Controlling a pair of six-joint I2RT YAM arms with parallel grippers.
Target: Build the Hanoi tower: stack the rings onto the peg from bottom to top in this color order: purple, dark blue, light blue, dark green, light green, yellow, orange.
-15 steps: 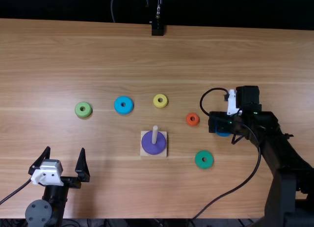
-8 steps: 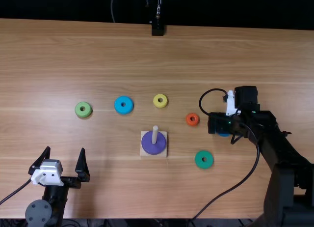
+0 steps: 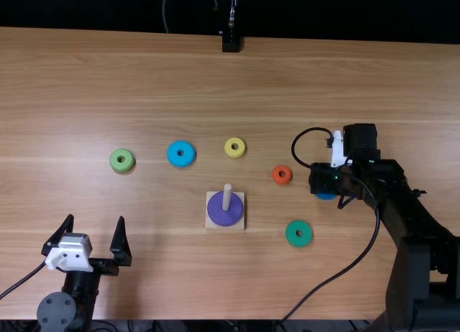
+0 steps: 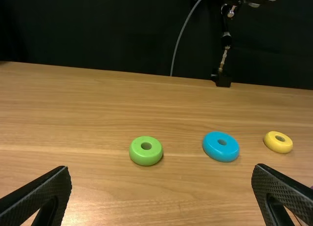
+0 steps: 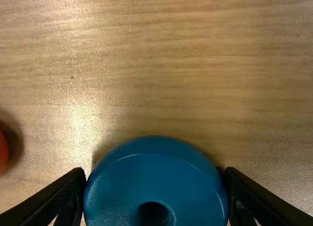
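- In the top view, the right gripper (image 5: 155, 171) is showing a slight change: its outline is drawing in a little toward the thick, round dark blue ring (image 5: 159, 179) compared with the earlier frames.
- Its two fingers are now pressing against opposite sides of that ring, so the gripper appears to be holding it; whether the ring is leaving the table (image 3: 144, 80) I cannot tell.
- The flat purple ring (image 3: 223, 216) is already sitting around the pale upright peg (image 3: 226, 195) on its square wooden base (image 3: 210, 225), so dark blue is rightly coming next.
- The left gripper (image 3: 95, 218) is waiting wide and empty, near the table's near edge.
- The light blue ring (image 3: 181, 162), dark green ring (image 3: 291, 235), light green ring (image 3: 114, 162), yellow ring (image 3: 228, 152) and small orange ring (image 3: 282, 180) are lying apart, awaiting their turns.
- The next move is probably calling for a level lift toward the peg.
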